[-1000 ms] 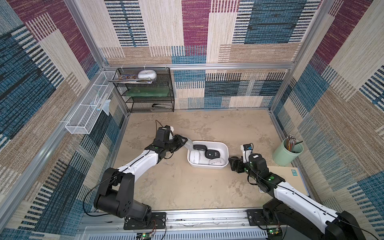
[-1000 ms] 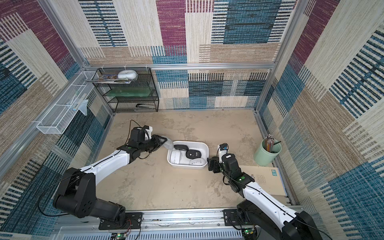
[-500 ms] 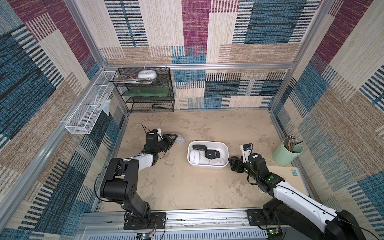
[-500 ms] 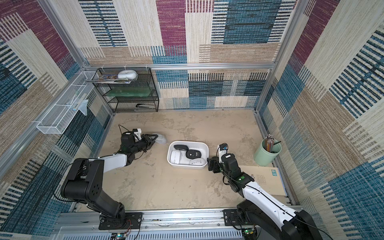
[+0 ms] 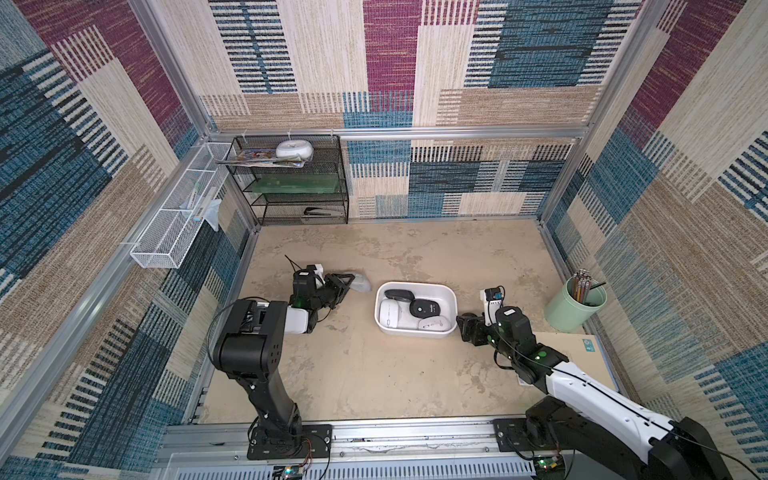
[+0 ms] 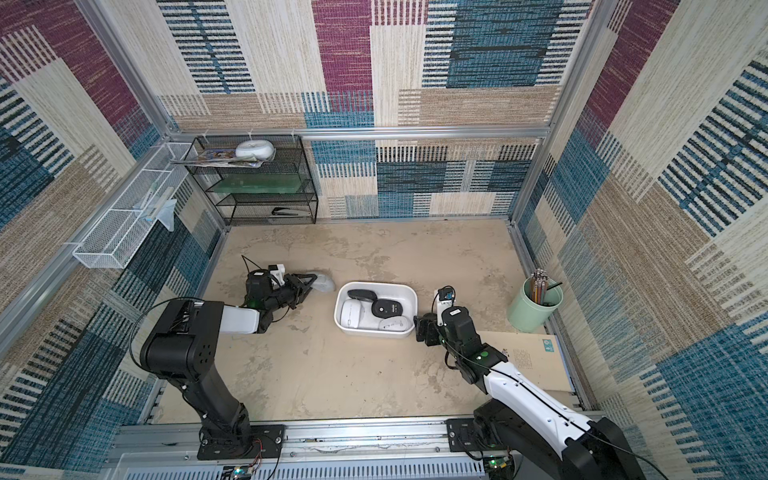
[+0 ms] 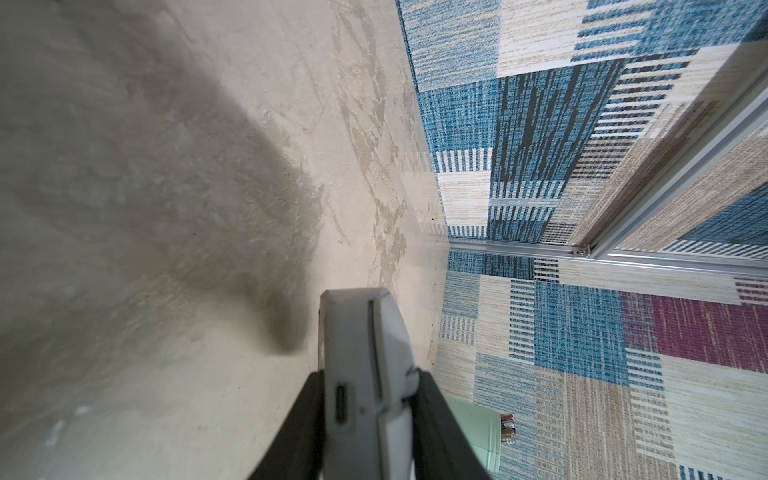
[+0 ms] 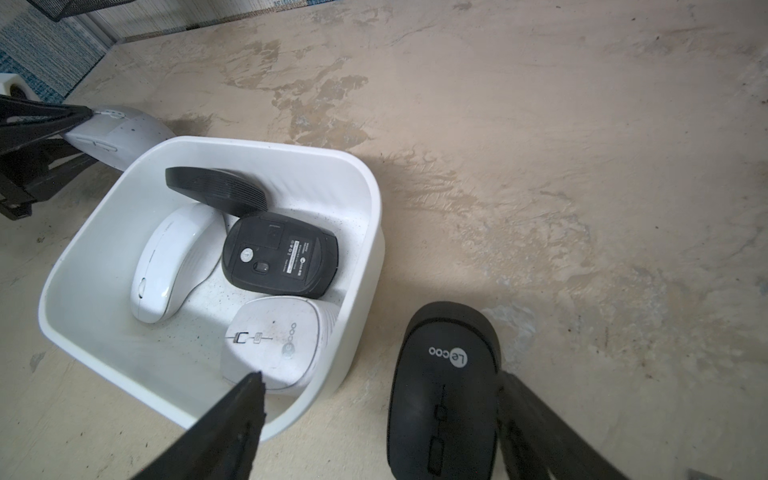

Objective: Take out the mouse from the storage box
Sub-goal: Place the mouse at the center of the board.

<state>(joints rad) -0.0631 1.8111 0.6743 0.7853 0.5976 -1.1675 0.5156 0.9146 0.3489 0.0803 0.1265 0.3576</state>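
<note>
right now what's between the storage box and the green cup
The right gripper, a black mouse on the table between its open jaws (right wrist view); then bare table to the green cup (both top views).

A black mesh rack point(image 5: 291, 199) stands at upper left, a white wire basket point(image 5: 166, 245) left of it; a green pencil cup point(image 5: 569, 309) sits far right.

Colours are noted | storage box point(image 8: 365, 195): white | upturned mouse point(image 8: 280, 253) inside: black, white labels | speckled mouse point(image 8: 124, 133): pale grey | lettered mouse point(image 8: 444, 386) outside: black | cup point(image 5: 569, 311): pale green | bench point(image 5: 374, 374): mottled beige | walls point(image 5: 540, 50): blue, magenta, beige striped patches
</note>
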